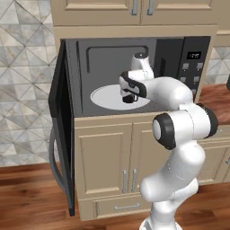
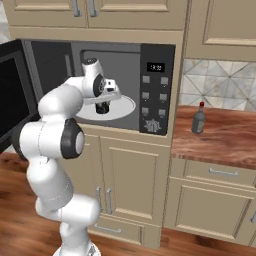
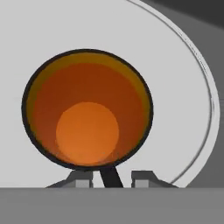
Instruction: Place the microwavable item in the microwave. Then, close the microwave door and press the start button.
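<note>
The microwave (image 1: 194, 67) (image 2: 155, 90) stands open, its door (image 1: 63, 126) (image 2: 12, 95) swung out to the left. Upright on the white turntable (image 1: 105, 96) (image 2: 125, 106) (image 3: 175, 87) sits the microwavable item, a small black mug (image 1: 130, 99) (image 2: 102, 108) (image 3: 87, 109) with an orange inside. My gripper (image 1: 129, 94) (image 2: 102, 102) (image 3: 112, 178) reaches into the cavity and points straight down over the mug. In the hand view its two fingertips (image 3: 81, 177) stand a little apart on either side of a black part at the mug's edge, with a sliver of gap on each side.
A grey glass bottle with a red cap (image 2: 199, 119) stands on the wooden counter (image 2: 225, 135) right of the microwave. Cabinet doors (image 1: 108, 161) lie below the microwave. The open door's curved grey handle (image 1: 55, 157) juts out low on the left.
</note>
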{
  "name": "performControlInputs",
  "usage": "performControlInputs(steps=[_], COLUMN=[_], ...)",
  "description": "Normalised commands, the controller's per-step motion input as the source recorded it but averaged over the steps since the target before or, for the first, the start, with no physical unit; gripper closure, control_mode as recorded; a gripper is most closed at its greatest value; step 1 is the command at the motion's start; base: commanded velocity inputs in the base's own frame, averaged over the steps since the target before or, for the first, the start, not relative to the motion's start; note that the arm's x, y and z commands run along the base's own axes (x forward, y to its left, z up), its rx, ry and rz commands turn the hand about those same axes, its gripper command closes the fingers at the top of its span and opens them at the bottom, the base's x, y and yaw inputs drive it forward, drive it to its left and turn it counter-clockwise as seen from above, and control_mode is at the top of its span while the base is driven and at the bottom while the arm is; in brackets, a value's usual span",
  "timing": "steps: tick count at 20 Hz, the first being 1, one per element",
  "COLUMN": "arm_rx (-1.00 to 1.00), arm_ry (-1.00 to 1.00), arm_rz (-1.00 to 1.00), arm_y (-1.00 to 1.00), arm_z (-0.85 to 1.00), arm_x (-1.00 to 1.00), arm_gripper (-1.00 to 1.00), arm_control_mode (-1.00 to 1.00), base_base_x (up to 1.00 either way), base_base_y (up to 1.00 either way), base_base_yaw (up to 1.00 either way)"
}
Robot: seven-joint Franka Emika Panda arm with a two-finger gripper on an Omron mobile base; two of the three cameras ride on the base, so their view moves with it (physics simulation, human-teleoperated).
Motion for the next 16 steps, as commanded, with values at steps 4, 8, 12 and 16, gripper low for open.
performControlInputs(steps=[4, 8, 12, 16], arm_rx=[0.0, 0.0, 0.0, 0.0], arm_ry=[-0.22, -0.24, -0.35, -0.34], arm_rz=[0.0, 0.0, 0.0, -0.01], arm_y=[0.0, 0.0, 0.0, 0.0], arm_z=[0.0, 0.07, 0.21, 0.08], arm_x=[-0.53, -0.73, -1.0, -1.0], arm_gripper=[-1.0, -1.0, -1.0, -1.0], arm_control_mode=[-1.0, -1.0, -1.0, -1.0], base_base_x=[0.0, 0.0, 0.0, 0.0], base_base_y=[0.0, 0.0, 0.0, 0.0], base_base_yaw=[0.0, 0.0, 0.0, 0.0])
